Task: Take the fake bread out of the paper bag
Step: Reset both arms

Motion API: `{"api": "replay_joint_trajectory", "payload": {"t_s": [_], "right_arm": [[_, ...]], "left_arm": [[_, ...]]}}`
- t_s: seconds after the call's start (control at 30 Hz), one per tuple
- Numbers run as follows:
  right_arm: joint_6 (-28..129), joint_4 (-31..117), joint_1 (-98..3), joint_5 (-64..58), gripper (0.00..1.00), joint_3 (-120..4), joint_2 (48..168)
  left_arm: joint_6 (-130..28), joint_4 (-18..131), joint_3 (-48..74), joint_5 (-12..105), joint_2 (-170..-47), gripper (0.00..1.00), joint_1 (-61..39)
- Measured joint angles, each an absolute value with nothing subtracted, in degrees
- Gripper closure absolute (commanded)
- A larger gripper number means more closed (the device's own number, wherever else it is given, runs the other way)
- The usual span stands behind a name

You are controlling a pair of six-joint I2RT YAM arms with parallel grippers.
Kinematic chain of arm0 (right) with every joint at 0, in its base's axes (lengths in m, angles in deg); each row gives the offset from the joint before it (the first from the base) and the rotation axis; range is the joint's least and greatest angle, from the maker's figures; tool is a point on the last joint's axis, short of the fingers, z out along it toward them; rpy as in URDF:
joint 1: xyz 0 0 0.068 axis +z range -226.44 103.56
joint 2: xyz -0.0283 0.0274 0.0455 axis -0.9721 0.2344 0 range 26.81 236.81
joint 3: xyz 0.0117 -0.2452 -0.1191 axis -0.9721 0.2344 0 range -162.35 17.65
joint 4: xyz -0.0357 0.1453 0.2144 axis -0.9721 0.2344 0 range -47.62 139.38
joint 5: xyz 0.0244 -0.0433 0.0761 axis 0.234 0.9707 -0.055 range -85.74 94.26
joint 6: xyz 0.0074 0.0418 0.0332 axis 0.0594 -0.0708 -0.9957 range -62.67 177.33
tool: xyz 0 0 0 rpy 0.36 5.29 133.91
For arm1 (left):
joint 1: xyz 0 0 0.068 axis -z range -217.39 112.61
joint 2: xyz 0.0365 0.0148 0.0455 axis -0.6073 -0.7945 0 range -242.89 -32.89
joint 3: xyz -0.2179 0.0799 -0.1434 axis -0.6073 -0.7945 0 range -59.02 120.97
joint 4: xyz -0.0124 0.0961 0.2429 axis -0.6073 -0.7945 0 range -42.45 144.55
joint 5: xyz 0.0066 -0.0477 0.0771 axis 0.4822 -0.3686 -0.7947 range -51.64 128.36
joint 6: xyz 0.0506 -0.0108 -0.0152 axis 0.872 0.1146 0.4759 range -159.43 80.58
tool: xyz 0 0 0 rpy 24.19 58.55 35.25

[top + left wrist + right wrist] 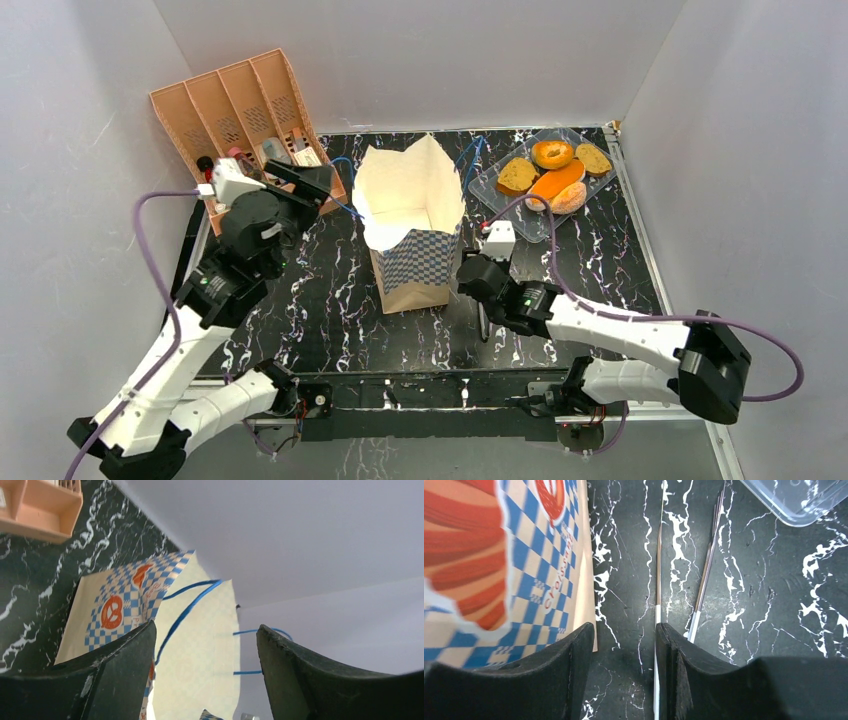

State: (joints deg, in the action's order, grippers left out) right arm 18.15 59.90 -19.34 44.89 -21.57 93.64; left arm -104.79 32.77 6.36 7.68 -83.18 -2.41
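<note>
Finding toy fake bread (556, 176) pcs in clear plastic tray (505, 206); tan checkered paper bag (412, 225) upright on tabletop (330, 300), nothing visible inside. Empty: left end effector (206, 626) wide open, right end effector (624, 626) part-open. Task prob. not done.

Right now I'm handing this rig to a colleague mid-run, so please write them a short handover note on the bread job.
Left gripper: open, empty, pointed at the paper bag from its left.
Right gripper: open, holding nothing, low beside the bag's right side, with the metal tongs lying on the table at its fingers.
Fake bread: in the clear tray, back right.
Done: apparently nothing yet; no bread shows inside the bag from above.
Left: bag the bread, and check the bag's bottom, which is partly hidden.
</note>
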Motion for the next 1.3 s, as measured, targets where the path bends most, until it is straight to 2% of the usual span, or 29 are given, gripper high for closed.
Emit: {"api": "replay_joint_trajectory", "payload": {"t_s": [0.07, 0.1, 0.13, 0.23, 0.43, 0.53, 0.63, 0.77, 0.87, 0.97, 1.13, 1.3], "right_arm": [[17.8, 62.1, -18.7, 46.0, 0.53, -23.0, 92.1], [17.7, 63.0, -18.5, 46.6, 0.53, -23.5, 91.4], [17.5, 63.7, -18.3, 47.0, 0.53, -23.9, 90.8], [16.8, 66.7, -17.9, 49.0, 0.51, -25.1, 88.1], [17.0, 70.5, -17.7, 55.2, 0.3, -28.3, 82.0], [19.2, 70.8, -17.7, 60.6, 0.27, -32.1, 81.2], [23.1, 69.4, -19.6, 64.0, 0.25, -36.1, 82.6], [29.2, 65.1, -31.2, 60.8, 0.24, -39.9, 86.5], [31.9, 63.2, -45.6, 54.2, 0.18, -42.3, 91.2], [33.4, 61.5, -56.3, 50.1, 0.17, -42.9, 95.6], [33.1, 59.7, -64.1, 42.5, 0.14, -43.0, 101.6], [32.6, 56.7, -66.6, 38.9, 0.09, -41.3, 103.4]], "left_arm": [[-102.2, 31.7, 9.5, 6.1, -82.5, 0.27, -2.4], [-101.2, 31.5, 10.7, 5.4, -82.1, 0.22, -2.4], [-99.6, 31.1, 12.1, 4.4, -81.6, 0.2, -2.4], [-94.3, 30.5, 16.4, 1.0, -80.7, 0.2, -2.4], [-79.3, 34.4, 21.2, -9.5, -81.1, 0.19, -2.4], [-68.4, 41.2, 19.2, -14.8, -82.0, 0.13, -2.4], [-56.9, 50.3, 14.7, -19.8, -84.1, 0.12, -2.5], [-47.6, 58.6, 7.3, -21.7, -87.3, 0.12, -4.0], [-47.1, 58.3, 5.0, -19.2, -89.9, 0.12, -8.9], [-50.1, 56.4, 5.1, -13.2, -92.1, 0.12, -17.4], [-56.2, 56.0, 1.7, 0.2, -94.5, 0.12, -33.2], [-57.2, 63.6, -11.9, 8.7, -94.3, 0.15, -35.3]]}}
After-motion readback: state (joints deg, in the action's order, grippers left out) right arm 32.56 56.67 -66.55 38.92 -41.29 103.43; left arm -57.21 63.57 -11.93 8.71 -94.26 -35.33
